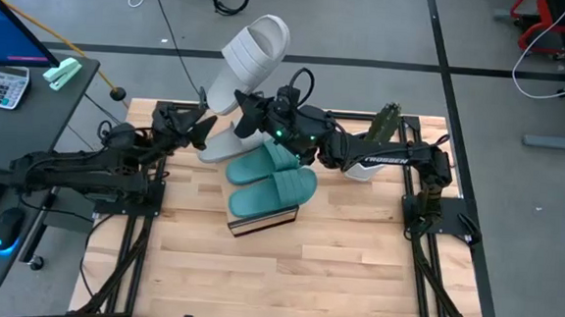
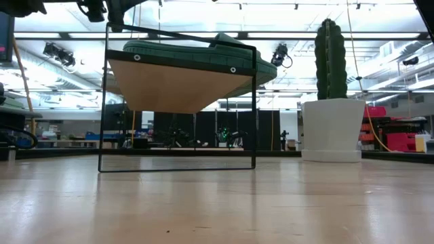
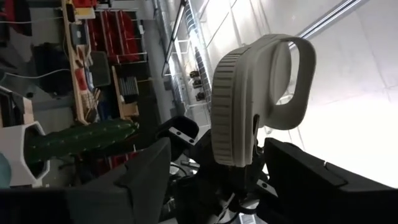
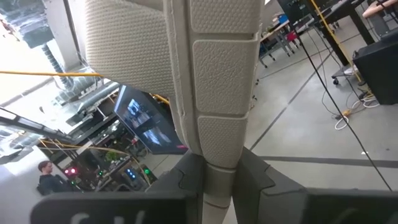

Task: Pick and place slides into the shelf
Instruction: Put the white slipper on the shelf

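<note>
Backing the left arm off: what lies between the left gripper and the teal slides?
High view: the lying pale grey slide fills the stretch between left gripper and teal slides. The right gripper holds the raised grey slide.

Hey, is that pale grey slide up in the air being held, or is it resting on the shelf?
Held. The pale grey slide is pinched in the right gripper, lifted clear of the shelf.

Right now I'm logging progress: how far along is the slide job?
Done: two teal slides and one grey slide lie on the shelf. In hand: the right gripper holds one grey slide raised. The left gripper is open beside it. Left: that slide.
</note>
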### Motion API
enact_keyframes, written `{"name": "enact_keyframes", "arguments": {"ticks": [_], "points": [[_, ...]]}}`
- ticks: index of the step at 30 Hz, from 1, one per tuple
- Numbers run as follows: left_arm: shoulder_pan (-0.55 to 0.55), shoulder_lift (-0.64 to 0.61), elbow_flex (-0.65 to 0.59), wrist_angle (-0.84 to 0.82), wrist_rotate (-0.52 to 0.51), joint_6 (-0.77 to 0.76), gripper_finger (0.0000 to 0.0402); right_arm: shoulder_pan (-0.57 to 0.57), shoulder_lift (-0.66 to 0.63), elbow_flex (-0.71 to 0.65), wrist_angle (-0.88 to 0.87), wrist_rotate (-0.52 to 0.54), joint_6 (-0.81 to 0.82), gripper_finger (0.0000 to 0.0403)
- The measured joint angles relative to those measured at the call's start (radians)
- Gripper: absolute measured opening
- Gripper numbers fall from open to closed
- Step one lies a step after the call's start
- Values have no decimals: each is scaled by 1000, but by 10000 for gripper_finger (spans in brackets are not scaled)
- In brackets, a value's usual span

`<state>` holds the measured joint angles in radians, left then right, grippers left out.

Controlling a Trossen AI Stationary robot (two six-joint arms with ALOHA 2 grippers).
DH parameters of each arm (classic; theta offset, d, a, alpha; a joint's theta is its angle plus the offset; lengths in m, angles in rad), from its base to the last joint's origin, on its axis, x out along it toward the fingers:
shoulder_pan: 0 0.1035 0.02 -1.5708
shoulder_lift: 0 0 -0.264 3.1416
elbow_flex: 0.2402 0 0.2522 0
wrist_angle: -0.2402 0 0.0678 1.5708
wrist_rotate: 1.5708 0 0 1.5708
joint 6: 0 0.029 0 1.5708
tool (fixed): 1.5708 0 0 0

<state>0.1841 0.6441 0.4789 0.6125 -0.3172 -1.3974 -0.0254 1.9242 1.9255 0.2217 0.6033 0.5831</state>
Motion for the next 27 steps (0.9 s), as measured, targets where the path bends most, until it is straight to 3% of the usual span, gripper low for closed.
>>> {"name": "enact_keyframes", "arguments": {"ticks": [15,27], "points": [[53,52,0,59,-1,6,227,9,1,0,-52,-14,47,53],[78,59,0,76,0,-1,133,9,1,0,-60,-23,54,53]]}}
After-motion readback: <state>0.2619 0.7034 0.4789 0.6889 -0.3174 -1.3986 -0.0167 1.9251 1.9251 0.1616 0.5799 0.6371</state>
